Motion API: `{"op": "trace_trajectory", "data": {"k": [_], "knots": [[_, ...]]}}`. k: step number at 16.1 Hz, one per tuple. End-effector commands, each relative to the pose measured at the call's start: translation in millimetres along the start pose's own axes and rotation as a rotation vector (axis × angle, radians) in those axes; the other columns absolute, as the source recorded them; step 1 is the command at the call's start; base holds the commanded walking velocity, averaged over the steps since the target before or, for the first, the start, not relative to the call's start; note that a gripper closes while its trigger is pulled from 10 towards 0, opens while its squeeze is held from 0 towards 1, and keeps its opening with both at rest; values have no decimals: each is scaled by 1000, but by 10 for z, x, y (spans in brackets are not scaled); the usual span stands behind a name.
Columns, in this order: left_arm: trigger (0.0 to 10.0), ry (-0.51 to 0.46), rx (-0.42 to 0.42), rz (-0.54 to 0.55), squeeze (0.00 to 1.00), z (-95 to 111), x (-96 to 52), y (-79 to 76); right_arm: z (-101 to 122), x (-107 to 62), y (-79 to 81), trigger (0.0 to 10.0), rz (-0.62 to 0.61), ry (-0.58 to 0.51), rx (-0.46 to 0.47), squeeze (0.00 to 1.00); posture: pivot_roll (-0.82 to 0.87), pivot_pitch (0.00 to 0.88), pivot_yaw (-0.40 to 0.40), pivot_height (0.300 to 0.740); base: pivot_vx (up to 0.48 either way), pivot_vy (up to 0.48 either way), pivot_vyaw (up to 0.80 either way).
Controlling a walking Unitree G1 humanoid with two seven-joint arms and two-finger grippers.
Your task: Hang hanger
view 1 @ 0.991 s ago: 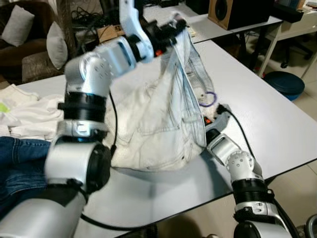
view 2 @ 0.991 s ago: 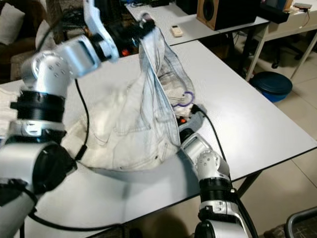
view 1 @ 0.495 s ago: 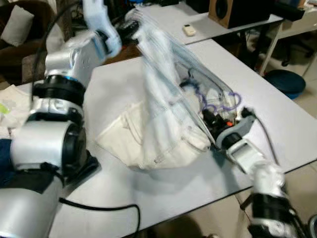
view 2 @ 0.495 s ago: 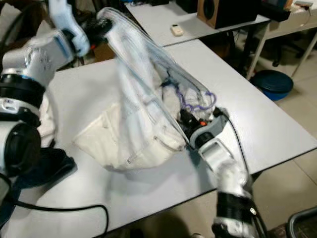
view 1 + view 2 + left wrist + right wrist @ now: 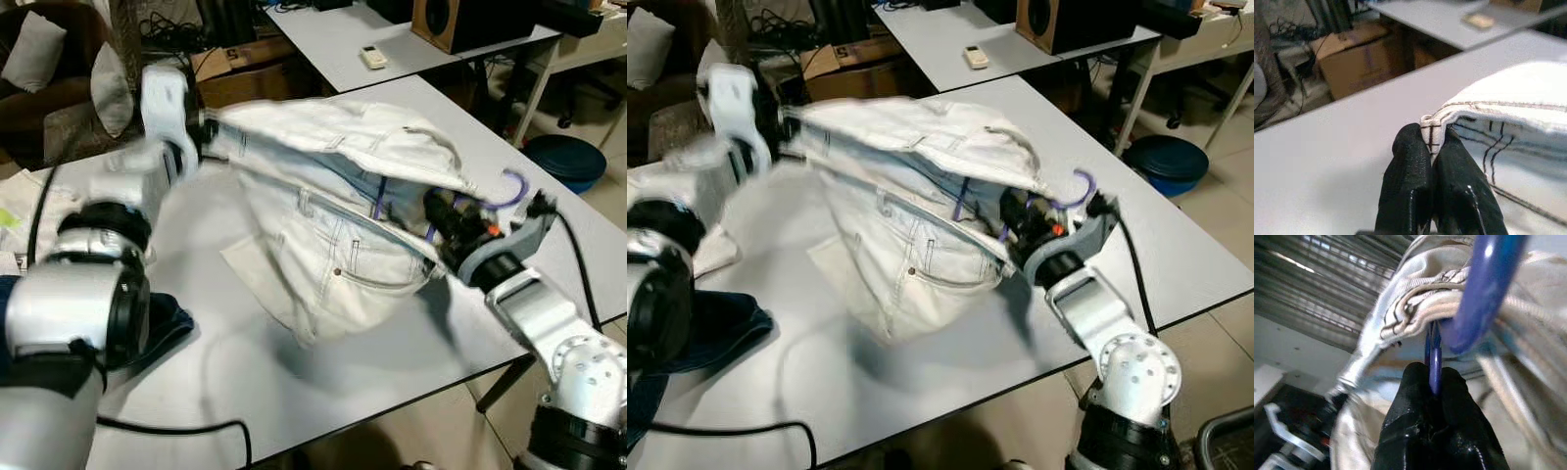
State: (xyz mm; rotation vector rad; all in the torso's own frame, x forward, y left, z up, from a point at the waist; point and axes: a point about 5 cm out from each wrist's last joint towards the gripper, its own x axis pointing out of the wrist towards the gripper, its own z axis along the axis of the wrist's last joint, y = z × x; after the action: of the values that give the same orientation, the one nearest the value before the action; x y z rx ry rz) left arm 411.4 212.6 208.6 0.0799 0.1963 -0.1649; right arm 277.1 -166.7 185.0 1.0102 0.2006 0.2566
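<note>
A white denim garment is stretched out above the grey table between both arms. My left gripper is at the garment's far left end, shut on its stitched hem. My right gripper reaches into the garment's right end and is shut on a purple hanger. The hanger's hook sticks out past the cloth by my right wrist; the rest of the hanger is partly hidden inside the fabric. The garment's lower part sags down to the tabletop.
Blue jeans and white clothes lie at the table's left end. A second table behind carries a remote and a speaker. A cardboard box and a sofa stand behind; a blue stool sits on the floor to the right.
My left gripper has come down and swung left with the hem. My right gripper has risen and moved right with the hanger, so the garment now hangs stretched sideways, no longer bunched upright.
</note>
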Motion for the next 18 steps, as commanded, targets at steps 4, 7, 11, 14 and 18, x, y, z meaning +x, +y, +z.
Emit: {"op": "trace_trajectory", "data": {"k": [4, 7, 11, 14, 18], "knots": [[0, 173, 57, -46, 0, -661, -33, -161, 417, -57, 576, 10000, 164, -149, 9, 0, -181, 0, 159, 740, 0, 0, 0], [0, 278, 45, -233, 0, -1160, -97, -538, 554, -6, 808, 10000, 211, -141, -11, 0, -181, 0, 149, 740, 0, 0, 0], [3059, 204, -64, -474, 0, -1287, -172, -822, 568, 150, 799, 10000, 144, -103, -218, 0, -181, 0, 137, 740, 0, 0, 0], [10000, 39, -145, -444, 1000, -1179, -238, -661, 375, 270, 810, 10000, 105, 2, -382, 0, -169, 0, 110, 740, 0, 0, 0], [10000, 12, -150, -497, 1000, -1290, -500, -689, 271, 368, 932, 10000, 188, 45, -428, 0, -144, 3, 52, 740, 0, 0, 0]]}}
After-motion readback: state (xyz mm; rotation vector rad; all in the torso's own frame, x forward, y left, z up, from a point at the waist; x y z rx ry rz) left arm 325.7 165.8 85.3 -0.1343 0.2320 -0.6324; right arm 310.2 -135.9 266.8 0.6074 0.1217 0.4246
